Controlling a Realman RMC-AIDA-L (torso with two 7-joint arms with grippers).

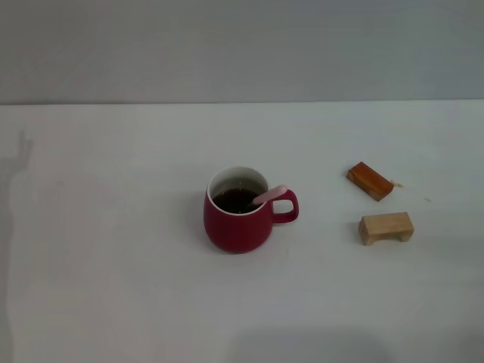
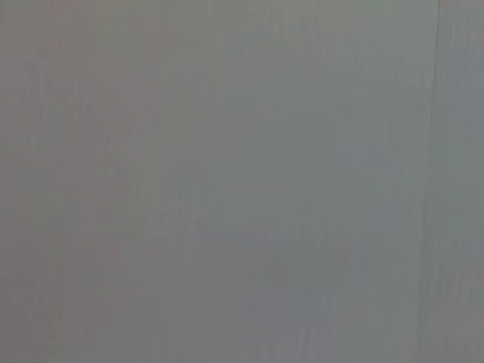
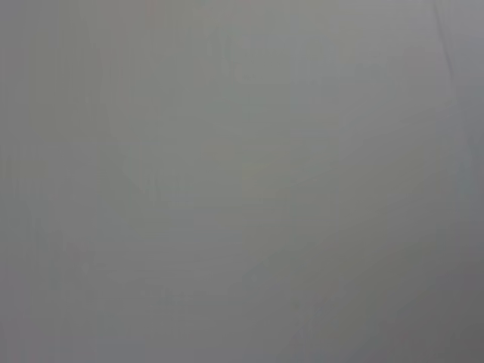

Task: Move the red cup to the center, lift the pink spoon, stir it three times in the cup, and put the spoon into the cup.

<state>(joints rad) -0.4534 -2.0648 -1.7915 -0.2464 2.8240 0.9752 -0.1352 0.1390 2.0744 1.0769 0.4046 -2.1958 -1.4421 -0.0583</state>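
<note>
On the white table (image 1: 113, 287), look near the middle of the head view: the squat dark-red ceramic mug (image 1: 237, 219) stands upright, holding dark liquid, its loop handle pointing to 3 o'clock. The slim pink-handled spoon (image 1: 269, 195) sits inside it, handle leaning on the rim at about 2 o'clock (its bowl is under the liquid, so you cannot see it). Well apart at 3 o'clock lie two small wooden blocks: a reddish-brown one (image 1: 370, 181) farther back and a pale arch-shaped one (image 1: 386, 228) nearer. Neither claw appears in any view; both wrist views show only plain grey, so you cannot tell their state.
</note>
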